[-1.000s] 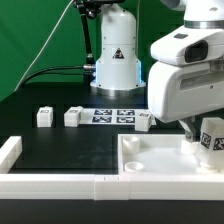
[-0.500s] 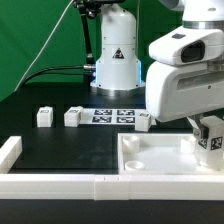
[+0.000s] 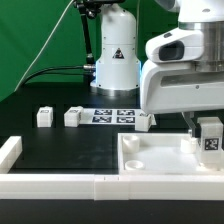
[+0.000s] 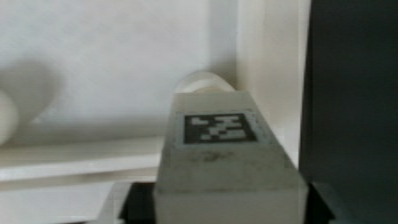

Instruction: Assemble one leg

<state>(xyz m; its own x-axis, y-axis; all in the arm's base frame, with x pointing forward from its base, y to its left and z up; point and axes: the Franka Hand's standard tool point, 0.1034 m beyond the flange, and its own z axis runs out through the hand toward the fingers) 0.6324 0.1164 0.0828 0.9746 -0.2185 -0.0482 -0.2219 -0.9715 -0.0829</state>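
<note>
My gripper (image 3: 208, 124) is shut on a leg (image 3: 210, 138), a small white block with a black-and-white tag. It holds the leg upright over the near corner of the white tray (image 3: 150, 165) at the exterior view's right. In the wrist view the leg (image 4: 221, 150) fills the middle between my gripper's (image 4: 222, 202) dark fingers (image 4: 139, 202). Its tip points at a round corner socket (image 4: 206, 82) of the tray (image 4: 107, 70). Whether the leg touches the socket is hidden.
Three more legs lie on the black table: two at the exterior view's left (image 3: 44, 116) (image 3: 73, 117) and one (image 3: 144, 121) beside the marker board (image 3: 112, 116). White border rails run along the front (image 3: 60, 186) and left (image 3: 10, 150). The robot base (image 3: 116, 60) stands behind.
The arm has shifted a little toward the exterior view's left, and the held leg has gone from tilted to upright over the tray's corner.
</note>
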